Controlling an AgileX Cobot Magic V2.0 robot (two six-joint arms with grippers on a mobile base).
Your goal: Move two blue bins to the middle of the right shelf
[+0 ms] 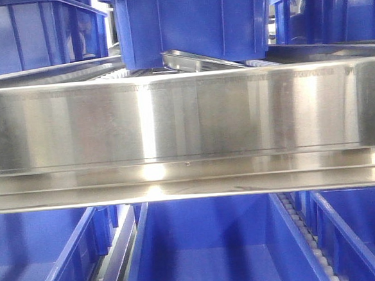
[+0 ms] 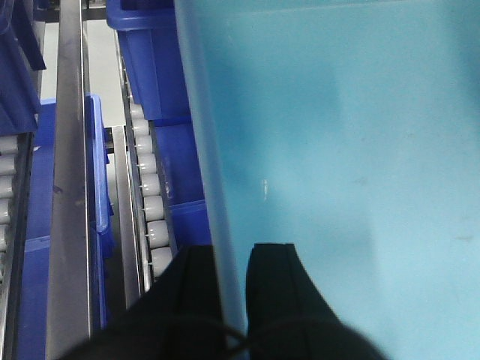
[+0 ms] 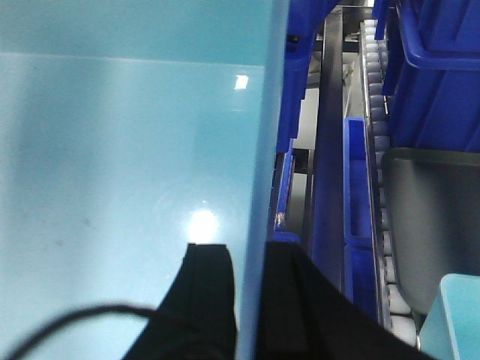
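Our left claw [image 2: 234, 256] and right claw [image 3: 247, 253] each pinch a wall of the pale blue bin [image 2: 352, 165], flanked by dark blue bins [image 2: 154, 71] and rollers [image 2: 147, 187]. Only the front view shows the broad steel rail [image 1: 186, 115].

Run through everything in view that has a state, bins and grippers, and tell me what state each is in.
pale blue bin: empty, gripped at two side walls.
left gripper: shut on one side wall.
right gripper: shut on the other side wall.
dark blue bin below the steel rail: empty as far as shown.
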